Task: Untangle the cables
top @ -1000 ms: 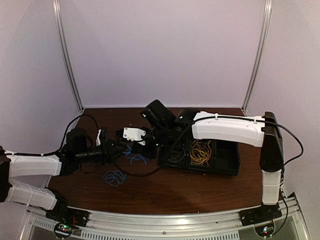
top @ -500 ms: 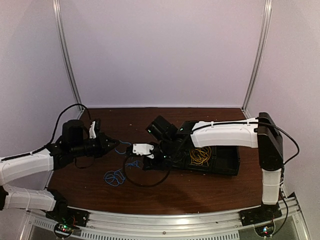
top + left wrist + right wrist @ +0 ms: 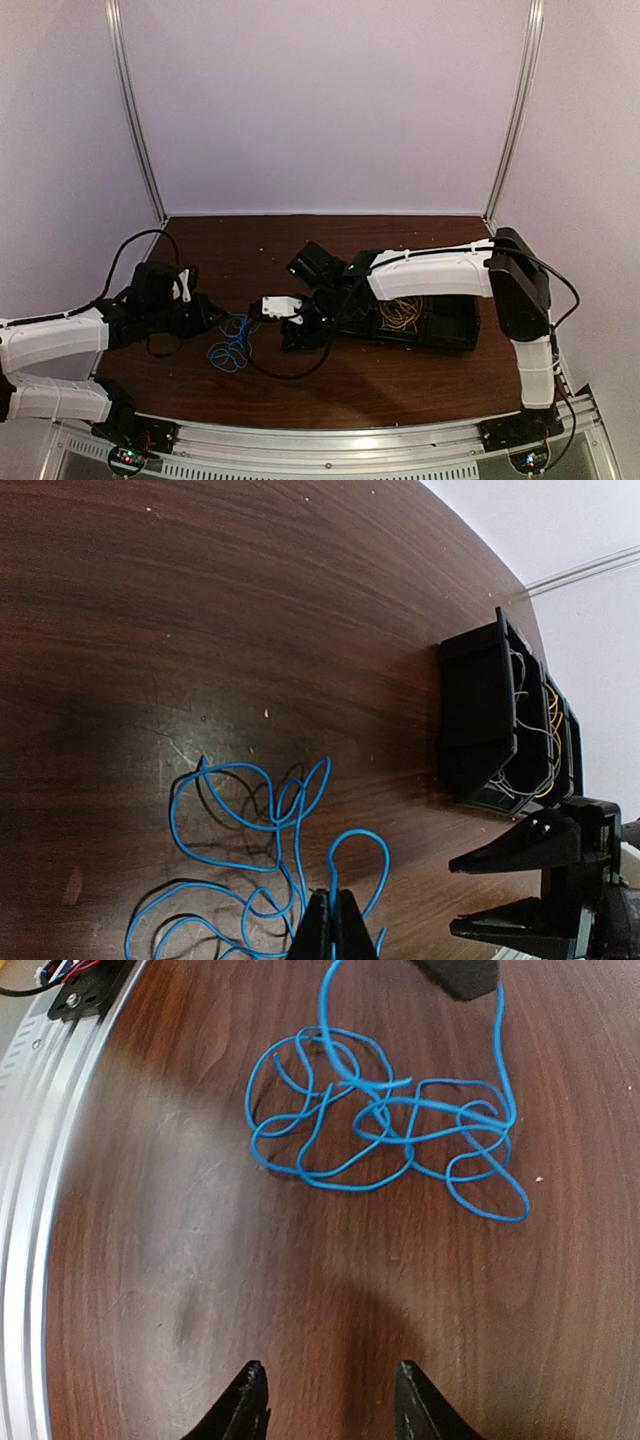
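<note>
A tangle of blue cable (image 3: 232,345) (image 3: 385,1125) lies on the brown table, left of centre. My left gripper (image 3: 213,318) (image 3: 332,925) is shut on one strand of it at the tangle's left side, and the strand rises to its tip (image 3: 460,975) in the right wrist view. My right gripper (image 3: 292,338) (image 3: 328,1392) hovers low over bare wood just right of the tangle, open, with nothing between its fingers. Yellow cables (image 3: 400,312) (image 3: 553,730) and pale grey ones (image 3: 517,685) lie in the black tray (image 3: 455,330).
The black tray (image 3: 480,710) sits right of centre under the right arm. A thick black arm cable (image 3: 290,370) loops onto the table near the right gripper. A metal rail (image 3: 30,1160) runs along the near edge. Walls and corner posts close the back.
My left gripper shut on a blue strand and drew back left, then down toward the blue bundle on the table. My right gripper opened, let go and dropped toward the near-left.
</note>
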You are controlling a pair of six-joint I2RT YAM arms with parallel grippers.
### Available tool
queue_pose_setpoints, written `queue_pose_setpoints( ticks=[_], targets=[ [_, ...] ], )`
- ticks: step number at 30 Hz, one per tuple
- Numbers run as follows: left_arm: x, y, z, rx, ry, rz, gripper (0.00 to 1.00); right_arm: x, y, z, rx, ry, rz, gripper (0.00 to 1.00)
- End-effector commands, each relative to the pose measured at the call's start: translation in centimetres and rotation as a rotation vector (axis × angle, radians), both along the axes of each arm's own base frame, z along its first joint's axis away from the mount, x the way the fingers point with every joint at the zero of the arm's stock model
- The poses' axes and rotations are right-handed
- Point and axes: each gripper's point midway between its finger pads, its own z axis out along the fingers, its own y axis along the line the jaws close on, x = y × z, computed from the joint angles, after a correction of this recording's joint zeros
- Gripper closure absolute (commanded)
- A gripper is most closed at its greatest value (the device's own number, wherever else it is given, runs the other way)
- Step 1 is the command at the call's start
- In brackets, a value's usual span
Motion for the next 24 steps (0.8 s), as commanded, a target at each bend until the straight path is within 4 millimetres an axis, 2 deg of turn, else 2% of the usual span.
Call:
queue_pose_setpoints(
  ticks=[1,4,15,19,24],
  targets=[
    [1.1,0.2,1.8,0.023,-0.067,0.006,1.00,3.1,2.8,1.8,0.092,-0.071,-0.066,0.54],
    [1.1,0.3,1.9,0.032,-0.071,0.007,1.00,4.9,3.8,1.7,0.131,-0.099,-0.092,0.49],
    [1.0,0.5,3.0,0.052,-0.092,-0.005,1.00,9.0,6.5,-2.1,0.164,-0.071,-0.095,0.44],
    [0.9,0.4,2.9,0.055,-0.090,-0.013,1.00,9.5,7.2,-2.4,0.196,-0.040,-0.077,0.43],
    [0.9,0.4,2.8,0.057,-0.086,-0.019,1.00,9.1,8.0,-3.1,0.215,-0.002,-0.037,0.46]
  ],
)
